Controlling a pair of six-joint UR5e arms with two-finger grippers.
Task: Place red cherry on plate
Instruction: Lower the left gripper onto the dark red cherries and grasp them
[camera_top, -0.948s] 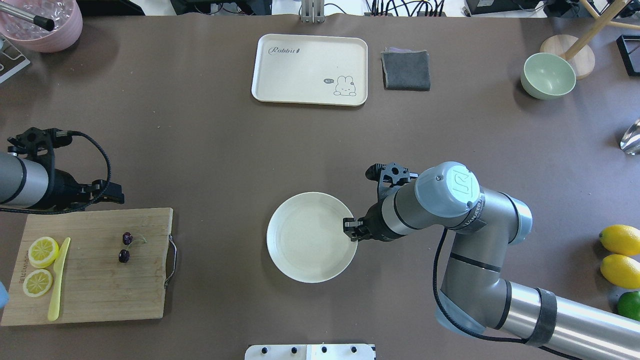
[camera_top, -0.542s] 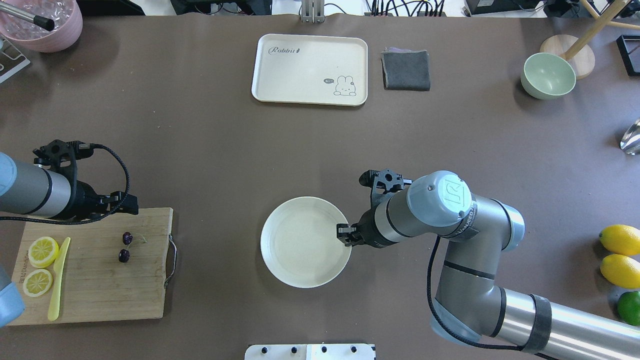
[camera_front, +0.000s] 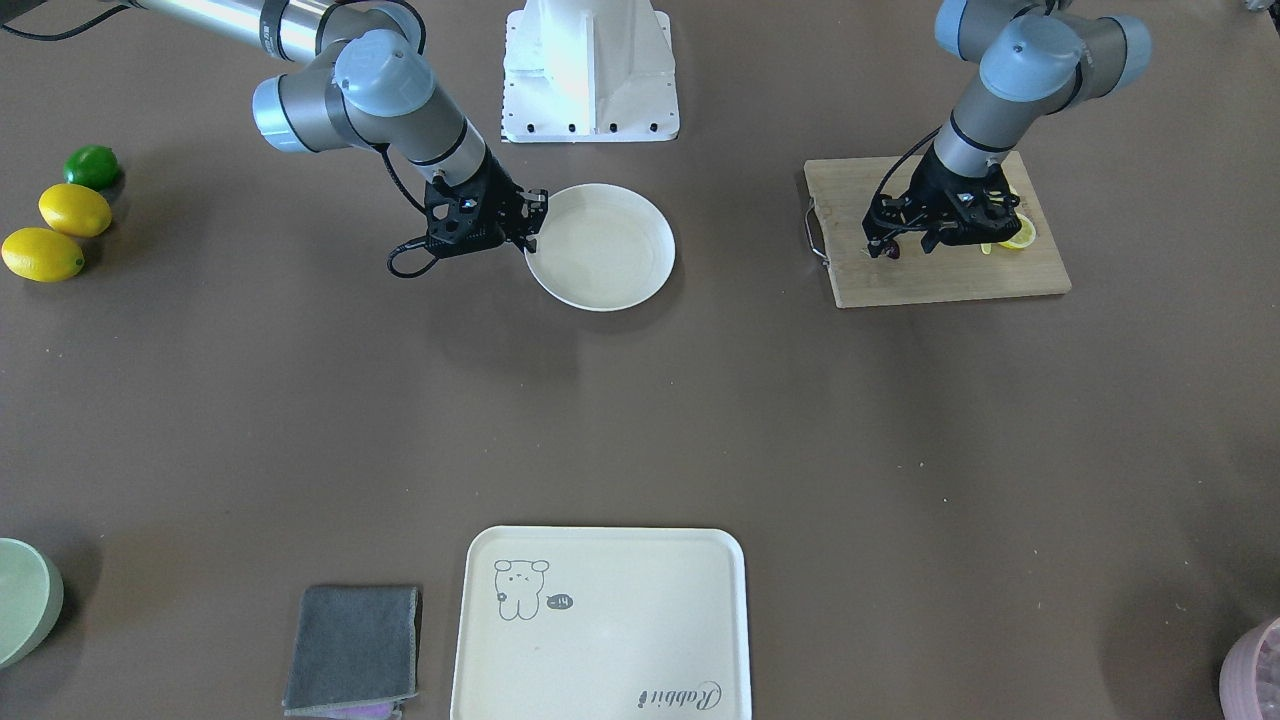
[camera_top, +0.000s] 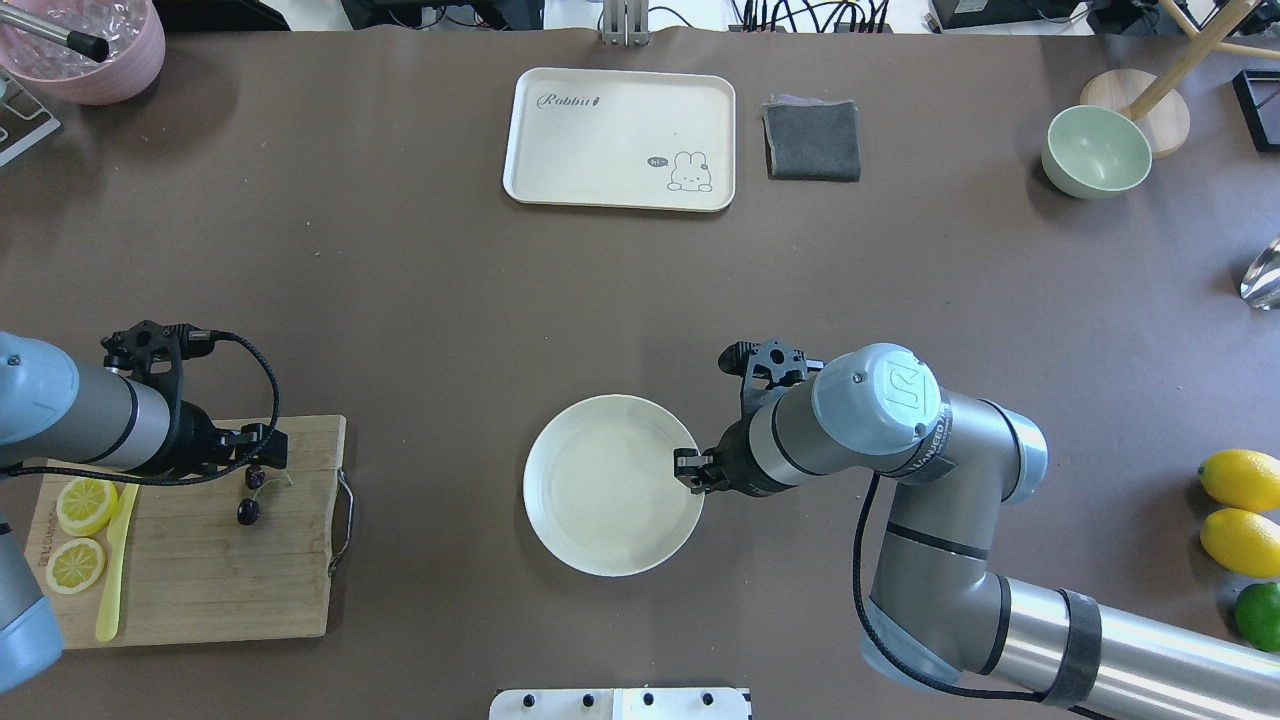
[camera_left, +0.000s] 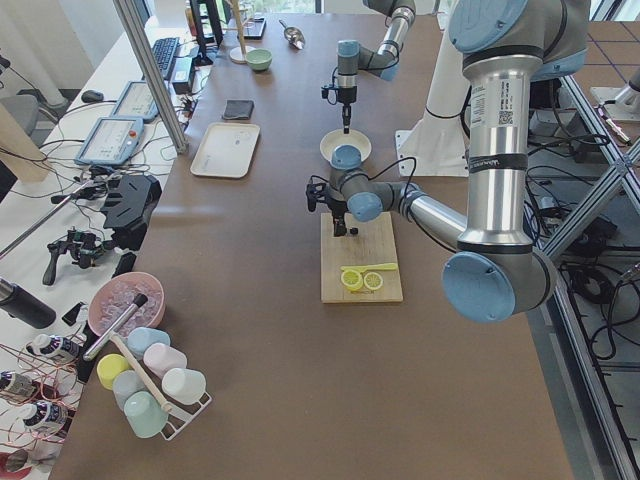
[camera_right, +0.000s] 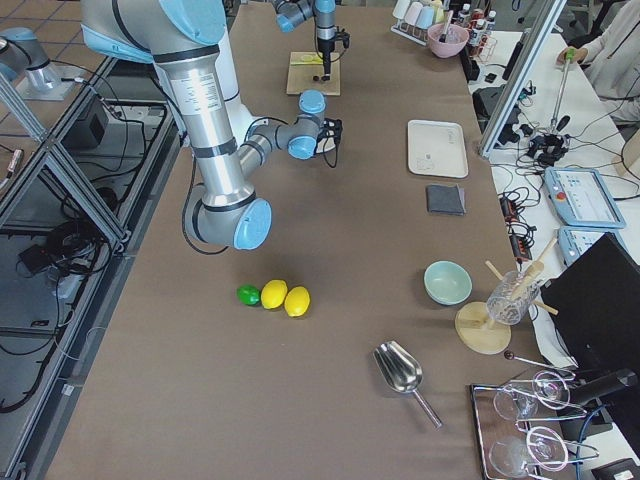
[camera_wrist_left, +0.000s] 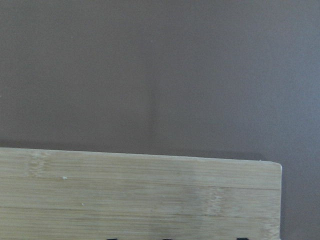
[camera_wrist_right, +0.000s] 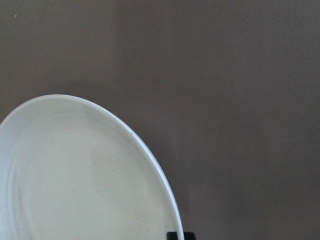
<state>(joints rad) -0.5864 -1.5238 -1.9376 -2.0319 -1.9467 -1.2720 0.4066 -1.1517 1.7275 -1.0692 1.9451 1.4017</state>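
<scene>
The red cherry (camera_top: 247, 511), a pair of tiny dark fruits on green stems, lies on the wooden cutting board (camera_top: 200, 580). My left gripper (camera_top: 266, 447) hovers right over the upper fruit, open, with its fingers either side of it. The front view also shows the red cherry (camera_front: 890, 252) just below my left gripper (camera_front: 905, 240). The round cream plate (camera_top: 600, 490) sits mid-table with nothing on it. My right gripper (camera_top: 690, 470) is shut on its right rim. In the right wrist view the plate (camera_wrist_right: 75, 175) fills the lower left.
Two lemon slices (camera_top: 85, 503) and a yellow knife (camera_top: 115, 560) share the board's left side. A rabbit tray (camera_top: 620, 140), grey cloth (camera_top: 811, 140) and green bowl (camera_top: 1096, 152) stand at the back. Whole lemons (camera_top: 1240, 480) lie far right.
My left gripper has travelled right and toward the board, ending over the cherries. The right gripper dragged the plate slightly left, then held still.
</scene>
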